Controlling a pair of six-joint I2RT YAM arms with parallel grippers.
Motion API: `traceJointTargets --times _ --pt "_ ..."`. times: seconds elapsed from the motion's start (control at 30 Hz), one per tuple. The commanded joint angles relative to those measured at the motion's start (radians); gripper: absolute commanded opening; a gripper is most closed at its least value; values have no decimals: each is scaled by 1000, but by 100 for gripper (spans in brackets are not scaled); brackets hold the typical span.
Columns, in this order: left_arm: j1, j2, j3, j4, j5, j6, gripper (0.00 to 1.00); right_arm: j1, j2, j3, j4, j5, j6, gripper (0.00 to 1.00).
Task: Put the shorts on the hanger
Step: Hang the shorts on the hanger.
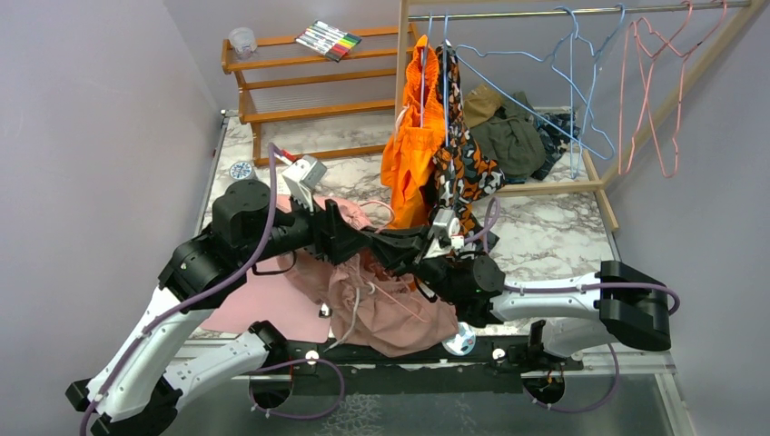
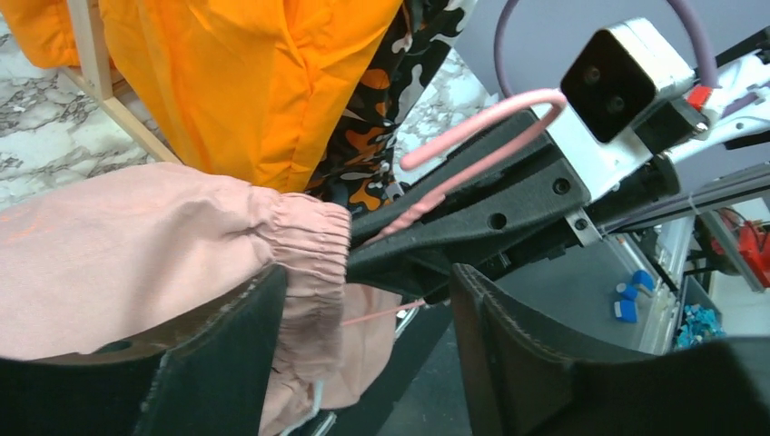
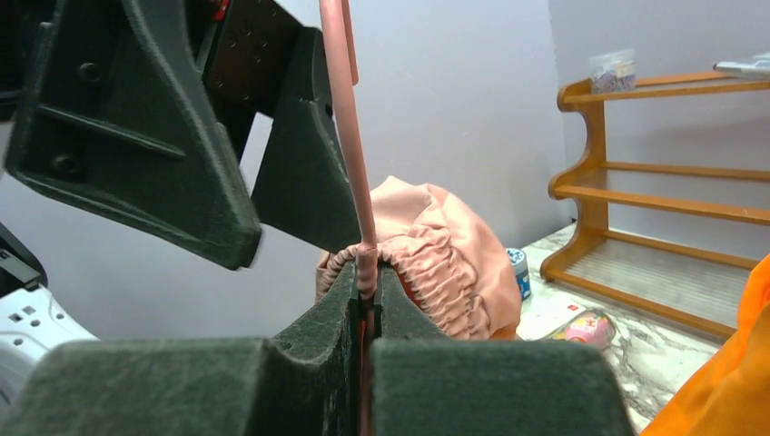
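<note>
I see the right gripper (image 3: 365, 286) clamped on the hanger (image 3: 350, 136), with the pink wire pinched between its pads just below the hook. The left gripper (image 2: 368, 277) has its jaws apart and holds nothing. The gathered waistband of the shorts (image 2: 136, 254) lies against one of its fingers. The shorts hang bunched above the table (image 1: 545, 236) at near centre, beneath both grippers, with the waistband raised beside the hanger.

The shorts (image 1: 390, 313) hang above the table (image 1: 556, 243) before the rack (image 1: 554, 186), the hanger (image 3: 350, 136) seemingly threaded into them.
</note>
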Motion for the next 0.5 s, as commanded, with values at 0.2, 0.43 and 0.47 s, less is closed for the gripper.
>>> traceJointTargets --times 0.2,0.43,0.47 --pt "-6 -50 178 -39 -14 56 99 -32 -9 25 195 -40 59 1" --pt "-6 -98 263 8 -32 124 99 -53 -9 26 262 -73 128 1" --pt "-6 -112 270 19 -48 142 99 -57 -14 26 272 -82 138 1"
